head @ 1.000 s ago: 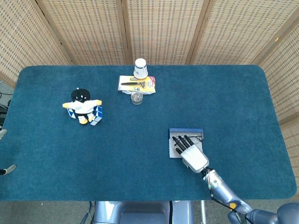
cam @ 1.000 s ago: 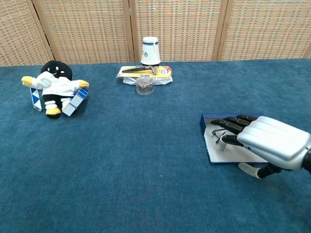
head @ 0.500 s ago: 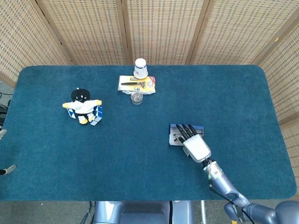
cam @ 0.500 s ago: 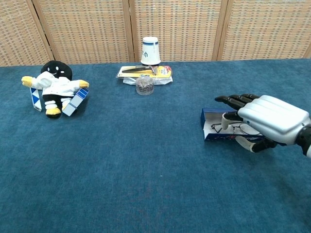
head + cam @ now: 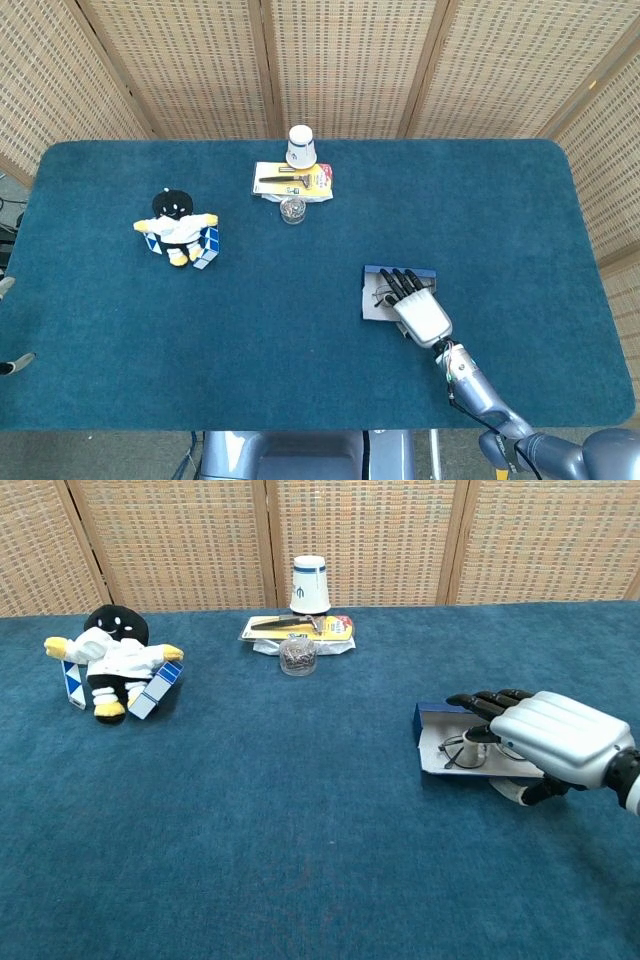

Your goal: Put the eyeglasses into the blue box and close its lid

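Chest view: my right hand (image 5: 555, 742) hovers palm-down over the blue box (image 5: 432, 738), its dark fingers (image 5: 480, 700) stretched out flat and side by side across the box's far part. The eyeglasses (image 5: 462, 750) lie on the pale inner floor of the box, just under and ahead of my fingertips; one lens and its wire frame show past my hand. I cannot tell whether my thumb, tucked beneath the palm, touches the frame or the box wall. Nothing shows as pinched, so I judge the hand to be holding nothing, fingers extended.

In the head view, my right hand (image 5: 418, 309) covers most of the blue box (image 5: 370, 300), and only the box's left strip and its far blue edge stay visible beyond my fingers. The eyeglasses (image 5: 384, 296) appear as a thin dark shape beside my fingertips.

Task status, as I judge it:
1. Eyeglasses into box: apparently done, since they rest inside the walls.
2. Lid closing: not yet done. The interior is exposed. I cannot identify the lid for certain; the blue edge beyond my fingertips may be it.

My left hand appears only as fingertips at the left edge of the head view.
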Controlling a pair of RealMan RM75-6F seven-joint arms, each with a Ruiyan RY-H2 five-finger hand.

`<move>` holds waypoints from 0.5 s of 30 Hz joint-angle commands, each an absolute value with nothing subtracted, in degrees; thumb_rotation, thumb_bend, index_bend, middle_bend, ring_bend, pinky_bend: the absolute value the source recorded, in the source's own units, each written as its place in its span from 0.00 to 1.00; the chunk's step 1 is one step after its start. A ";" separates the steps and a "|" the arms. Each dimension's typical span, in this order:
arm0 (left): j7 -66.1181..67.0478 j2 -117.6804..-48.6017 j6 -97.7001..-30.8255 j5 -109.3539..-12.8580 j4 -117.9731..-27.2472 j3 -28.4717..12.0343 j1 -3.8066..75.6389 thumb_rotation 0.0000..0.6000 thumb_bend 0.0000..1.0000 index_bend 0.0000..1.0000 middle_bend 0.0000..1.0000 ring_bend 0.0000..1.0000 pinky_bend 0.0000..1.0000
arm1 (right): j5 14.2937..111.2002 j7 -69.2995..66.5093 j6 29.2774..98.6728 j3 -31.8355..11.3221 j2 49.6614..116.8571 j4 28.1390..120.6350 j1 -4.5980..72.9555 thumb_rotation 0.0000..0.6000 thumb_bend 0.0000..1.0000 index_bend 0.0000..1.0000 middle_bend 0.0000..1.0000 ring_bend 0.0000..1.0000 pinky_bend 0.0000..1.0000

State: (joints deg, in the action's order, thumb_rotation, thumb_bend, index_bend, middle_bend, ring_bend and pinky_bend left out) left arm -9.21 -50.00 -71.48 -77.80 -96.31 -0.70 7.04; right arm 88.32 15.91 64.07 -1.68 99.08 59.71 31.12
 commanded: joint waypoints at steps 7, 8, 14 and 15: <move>-9.25 -50.00 -71.44 -77.84 -96.33 -0.70 7.06 1.00 0.00 0.00 0.00 0.00 0.00 | 89.84 13.01 66.63 -1.50 100.52 56.01 30.98 1.00 0.52 0.57 0.00 0.00 0.10; -9.28 -49.98 -71.45 -77.87 -96.33 -0.69 7.06 1.00 0.00 0.00 0.00 0.00 0.00 | 90.04 12.91 66.93 -1.47 100.55 55.82 30.97 1.00 0.52 0.59 0.00 0.00 0.10; -9.55 -49.88 -71.61 -78.07 -96.33 -0.64 6.97 1.00 0.00 0.00 0.00 0.00 0.00 | 91.45 12.04 69.31 -1.44 100.32 55.56 30.98 1.00 0.54 0.65 0.02 0.00 0.10; -9.57 -49.88 -71.63 -78.09 -96.33 -0.64 6.97 1.00 0.00 0.00 0.00 0.00 0.00 | 91.56 12.03 69.44 -1.41 100.18 55.70 30.98 1.00 0.54 0.65 0.02 0.00 0.10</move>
State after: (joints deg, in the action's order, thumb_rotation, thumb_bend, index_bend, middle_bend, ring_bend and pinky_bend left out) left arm -9.57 -49.88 -71.63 -78.09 -96.33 -0.64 6.97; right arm 91.43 12.10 69.32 -1.44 100.30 55.59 30.97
